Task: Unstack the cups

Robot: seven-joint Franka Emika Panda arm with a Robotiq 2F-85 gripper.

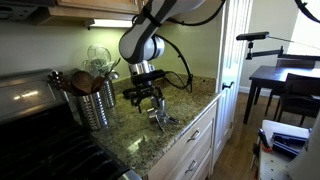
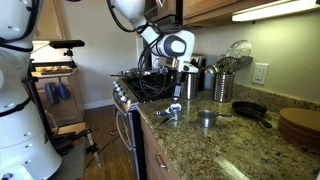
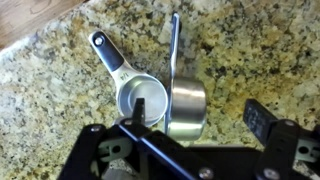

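Two metal cups lie at centre frame in the wrist view, touching, on the granite counter, handles pointing up-frame. The gripper hovers above with jaws wide and nothing held. Recommendation: clamp one cup's rim only and lift vertically, so the neighbouring cup is not dragged.

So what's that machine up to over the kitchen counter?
A robot arm is working on two small metal measuring cups that lie on the speckled stone counter. Its hand hangs above them, open and holding nothing. Seen from the wrist camera, the cups lie side by side rather than one inside the other. A metal holder of utensils stands nearby, untouched.
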